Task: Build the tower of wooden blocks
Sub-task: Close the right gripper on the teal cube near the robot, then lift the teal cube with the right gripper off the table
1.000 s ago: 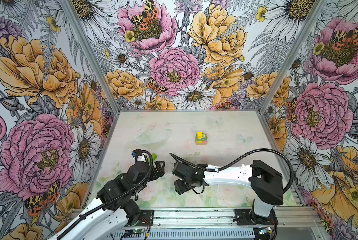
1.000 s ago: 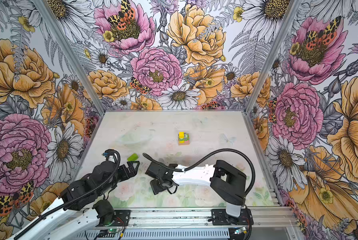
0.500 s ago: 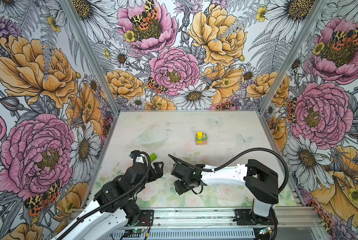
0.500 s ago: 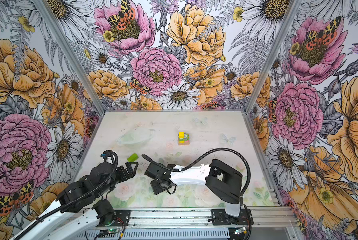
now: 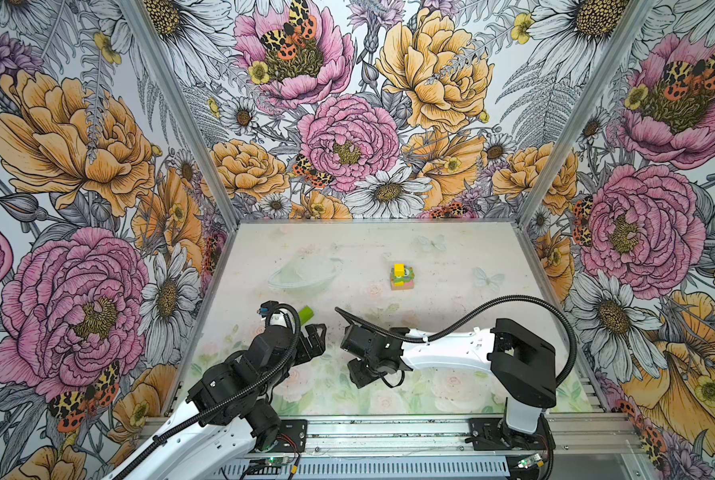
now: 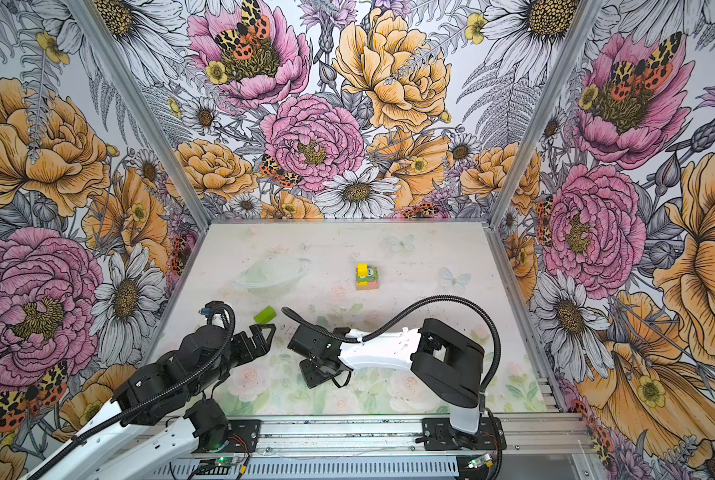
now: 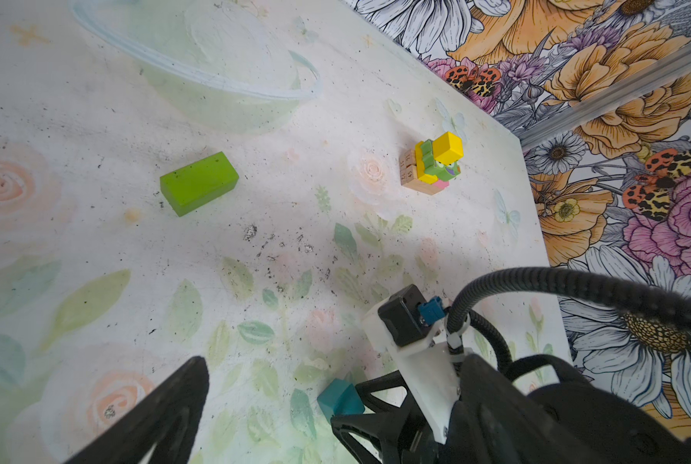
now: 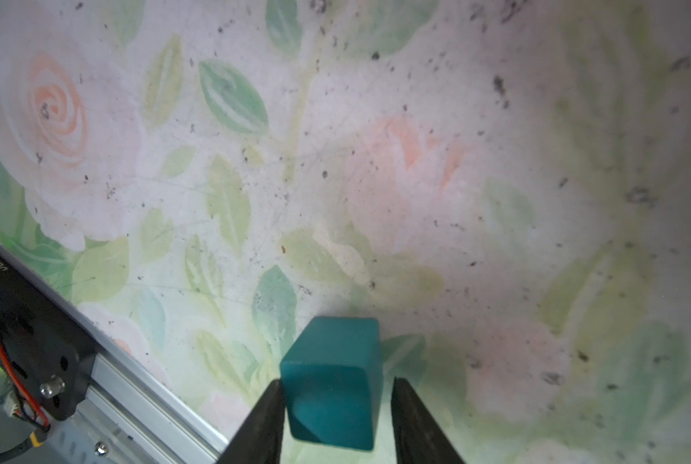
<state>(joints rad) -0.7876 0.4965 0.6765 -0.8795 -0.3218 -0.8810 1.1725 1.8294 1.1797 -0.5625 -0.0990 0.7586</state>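
One gripper (image 8: 335,385), low, straddles teal cube (image 8: 332,361).

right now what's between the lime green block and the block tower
Nothing: only bare tabletop between the lime green block and the block tower, clearest in the left wrist view.

A pale bowl (image 5: 304,276) shape is printed on the table (image 5: 451,249), whose pale top has a faded print of roses, leaves and butterflies. In both top views, to the right of the printed bowl and well apart from it, there is a small block tower. On the side of the printed bowl toward the front edge, the table top has many small dark specks (image 7: 271,249). Behind the printed bowl and at both sides rise walls (image 5: 347,124) covered with large drawn flowers in pink, orange and white, with spotted moths among them.
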